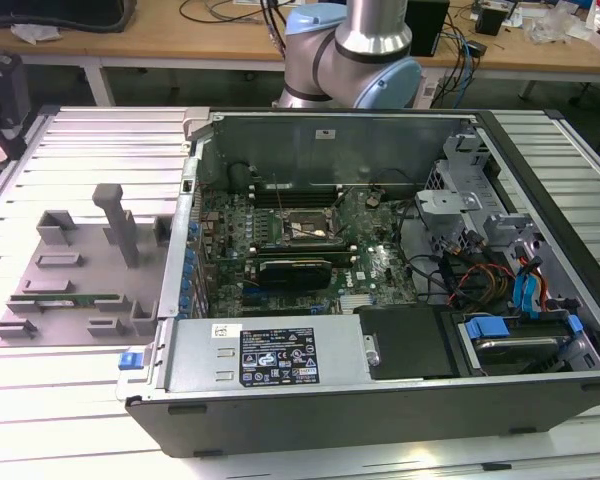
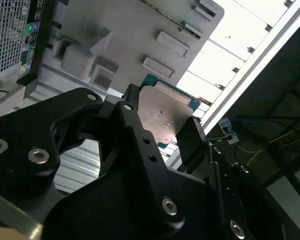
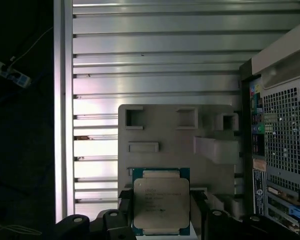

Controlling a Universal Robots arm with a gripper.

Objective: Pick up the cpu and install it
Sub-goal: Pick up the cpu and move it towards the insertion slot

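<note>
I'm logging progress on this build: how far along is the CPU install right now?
Done: the pick-up. The hand is shut on the cpu, gripping it by its edges above the grey parts tray beside the open computer case. In hand: the chip, held off the tray. Left: the install; the motherboard socket inside the case looks unfilled.

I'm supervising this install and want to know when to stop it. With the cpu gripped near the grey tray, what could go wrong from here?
1. The gripper pinches the cpu only by two opposite edges, so it could tilt or slip in transit.
2. The socket sits inside the computer case among crowded parts; the broad fingers might clip a wall or component there.
</note>
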